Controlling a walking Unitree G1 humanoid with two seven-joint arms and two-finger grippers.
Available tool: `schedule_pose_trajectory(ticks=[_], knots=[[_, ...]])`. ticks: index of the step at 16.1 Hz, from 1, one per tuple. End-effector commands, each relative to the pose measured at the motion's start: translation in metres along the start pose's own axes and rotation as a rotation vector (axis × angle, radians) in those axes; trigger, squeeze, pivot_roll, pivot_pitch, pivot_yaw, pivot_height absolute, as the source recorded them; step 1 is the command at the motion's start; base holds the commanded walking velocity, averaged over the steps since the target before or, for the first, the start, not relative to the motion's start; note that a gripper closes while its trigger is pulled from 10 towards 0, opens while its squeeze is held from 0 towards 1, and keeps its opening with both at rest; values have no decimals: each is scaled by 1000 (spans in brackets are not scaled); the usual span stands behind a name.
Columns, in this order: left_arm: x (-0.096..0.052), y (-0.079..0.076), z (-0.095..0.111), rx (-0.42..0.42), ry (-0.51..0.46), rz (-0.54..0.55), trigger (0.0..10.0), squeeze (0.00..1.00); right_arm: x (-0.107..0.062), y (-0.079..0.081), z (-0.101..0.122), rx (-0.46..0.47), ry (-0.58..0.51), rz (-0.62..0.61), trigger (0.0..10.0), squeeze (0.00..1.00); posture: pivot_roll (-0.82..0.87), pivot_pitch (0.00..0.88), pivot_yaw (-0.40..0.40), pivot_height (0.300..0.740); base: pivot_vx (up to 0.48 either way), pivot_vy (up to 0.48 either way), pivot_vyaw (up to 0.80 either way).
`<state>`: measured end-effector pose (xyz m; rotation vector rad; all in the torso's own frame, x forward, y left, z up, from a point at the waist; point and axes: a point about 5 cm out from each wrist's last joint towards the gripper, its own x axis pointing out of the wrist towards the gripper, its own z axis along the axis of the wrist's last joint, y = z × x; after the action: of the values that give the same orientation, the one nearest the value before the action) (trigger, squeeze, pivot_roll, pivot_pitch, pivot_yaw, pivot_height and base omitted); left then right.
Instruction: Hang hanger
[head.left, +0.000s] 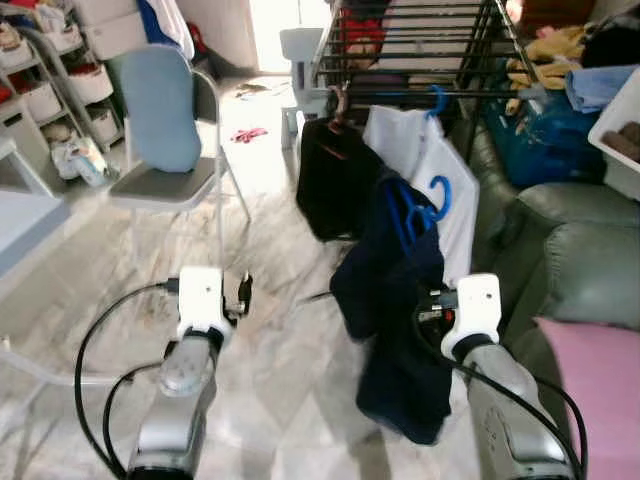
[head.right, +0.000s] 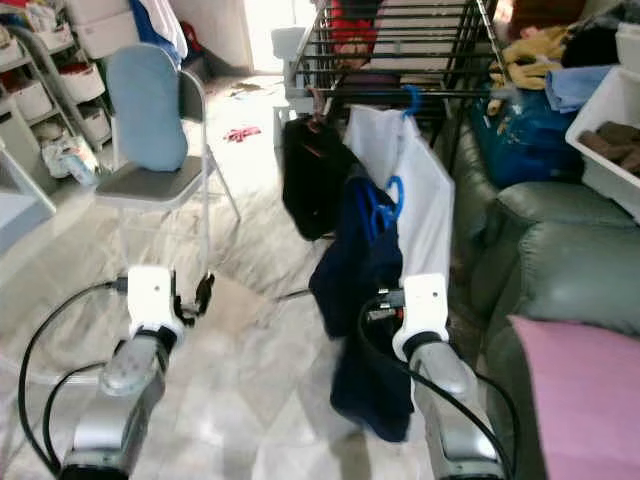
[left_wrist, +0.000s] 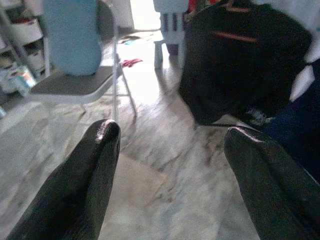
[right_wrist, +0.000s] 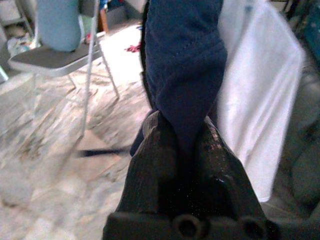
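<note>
A navy garment (head.left: 400, 300) on a blue hanger (head.left: 420, 213) hangs in the air before the black drying rack (head.left: 420, 45), its hook below the rack's front bar. My right gripper (right_wrist: 181, 135) is shut on the navy cloth, which rises from between its fingers. A black garment (head.left: 335, 180) and a white garment (head.left: 435, 165) on another blue hanger (head.left: 436, 100) hang from the rack's front bar. My left gripper (left_wrist: 170, 140) is open over the marble floor, left of the clothes, with nothing between its fingers (left_wrist: 97, 165).
A folding chair (head.left: 165, 140) with a light blue cushion stands at the left. Shelves with shoes (head.left: 60, 90) line the far left. A green sofa (head.left: 570, 250) with a pink cushion (head.left: 600, 380) and a white bin (head.left: 620, 130) is at the right.
</note>
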<state>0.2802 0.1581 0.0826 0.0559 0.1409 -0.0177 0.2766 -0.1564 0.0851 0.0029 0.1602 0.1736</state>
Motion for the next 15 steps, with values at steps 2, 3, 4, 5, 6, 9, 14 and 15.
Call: schedule_pose_trajectory(ticks=[2,3,4,5,6,9,14,15], knots=[[-1,6,-2,23,12,27,10000,0,4,12,16,-5,-70,52,10000,0,-101,0,44,740,0,480,0],[-1,6,-2,8,2,32,10000,0,4,12,16,-6,-70,53,10000,0,-101,0,44,740,0,334,0],[-1,4,0,19,-11,20,10000,0,4,13,16,-7,-70,56,10000,0,-102,0,44,740,0,0,0],[-1,2,2,22,-17,-2,10000,0,4,13,16,-6,-75,59,10000,0,-102,0,45,740,0,0,500],[-1,1,3,20,-23,-16,10000,0,4,13,17,-11,-80,64,10000,0,-102,0,46,740,0,0,800],[-2,-1,3,22,-28,-42,10000,0,3,14,17,-21,-82,71,10000,0,-103,0,46,740,0,0,800],[-6,-7,0,0,-14,-93,10000,0,5,12,20,-42,-89,78,10000,0,-102,0,38,740,0,0,800],[-6,-7,-1,0,-15,-94,10000,0,6,11,20,-45,-89,79,10000,0,-102,0,34,740,0,0,800]])
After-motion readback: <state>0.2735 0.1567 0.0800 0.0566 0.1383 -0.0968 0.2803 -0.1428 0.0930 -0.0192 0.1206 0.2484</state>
